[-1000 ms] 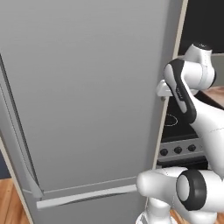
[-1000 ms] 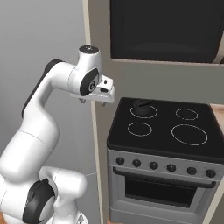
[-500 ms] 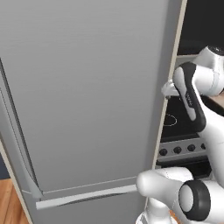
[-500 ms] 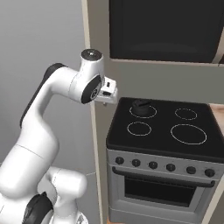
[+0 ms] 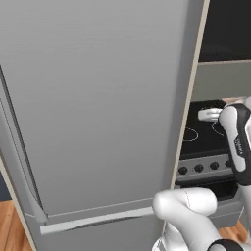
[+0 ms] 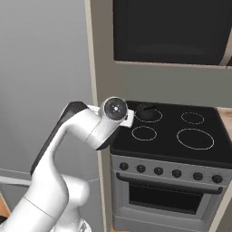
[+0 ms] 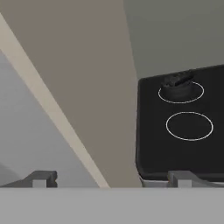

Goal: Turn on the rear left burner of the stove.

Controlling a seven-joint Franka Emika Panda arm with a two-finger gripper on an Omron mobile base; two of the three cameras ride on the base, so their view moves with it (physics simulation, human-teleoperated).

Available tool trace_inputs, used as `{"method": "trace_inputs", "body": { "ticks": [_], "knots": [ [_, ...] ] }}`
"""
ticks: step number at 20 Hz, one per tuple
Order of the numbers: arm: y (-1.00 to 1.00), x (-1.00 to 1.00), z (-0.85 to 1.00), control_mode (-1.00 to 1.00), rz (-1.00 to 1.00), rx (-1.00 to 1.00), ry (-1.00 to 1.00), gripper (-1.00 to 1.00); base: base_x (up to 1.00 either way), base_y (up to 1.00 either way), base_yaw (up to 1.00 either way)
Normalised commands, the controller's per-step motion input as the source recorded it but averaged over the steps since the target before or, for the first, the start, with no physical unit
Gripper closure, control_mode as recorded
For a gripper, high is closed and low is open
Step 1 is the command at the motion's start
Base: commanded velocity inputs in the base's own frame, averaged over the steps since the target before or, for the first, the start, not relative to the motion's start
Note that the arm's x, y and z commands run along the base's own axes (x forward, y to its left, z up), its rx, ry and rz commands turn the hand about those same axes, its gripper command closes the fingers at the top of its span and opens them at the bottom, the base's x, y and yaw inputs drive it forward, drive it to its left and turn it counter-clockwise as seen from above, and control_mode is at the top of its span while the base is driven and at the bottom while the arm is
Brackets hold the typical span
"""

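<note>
Stove: the silver-grey range with a black glass top (image 6: 213, 154) stood right of the tall grey fridge (image 5: 98, 112), under a black microwave (image 6: 172, 31).
Rear left burner: the thin white ring (image 6: 148, 115) (image 7: 181, 92) lay at the top's back left, under a small dark pot (image 6: 145, 110) (image 7: 176, 83).
Gripper: the white two-finger gripper (image 7: 111, 177) hung spread and empty, short of the stove's front left corner.
Knobs: the black round knobs (image 6: 158, 171) lined the front panel, untouched.

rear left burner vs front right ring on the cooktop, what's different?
The rear left burner has a dark object sitting on it; the front right ring is bare. The rear left burner is medium-sized; the front right ring is the largest. Both are thin white outlines on the stove and its black glass.
</note>
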Motion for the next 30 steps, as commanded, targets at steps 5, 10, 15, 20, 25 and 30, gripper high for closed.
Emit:
{"method": "trace_inputs", "body": {
  "ticks": [5,10,15,20,25,30],
  "knots": [
    [-0.44,-0.02,-0.39,-1.0,0.04,0.16,-0.2,-1.0,0.0,0.0,0.0],
    [-0.77,-0.03,-0.62,-1.0,0.03,-0.01,-0.2,-1.0,0.0,0.0,0.0],
    [-0.91,0.0,-0.81,-1.0,0.03,-0.21,-0.2,-1.0,0.0,0.0,0.0],
    [-0.21,-0.09,-0.73,-1.0,0.04,-0.1,-0.07,-1.0,0.0,0.0,0.0],
    [0.0,-0.1,-0.67,-1.0,0.04,0.0,0.0,-1.0,0.0,0.0,0.0],
    [0.0,-0.02,-0.66,-1.0,0.0,0.0,0.0,-1.0,0.0,0.0,0.0]
  ]
}}
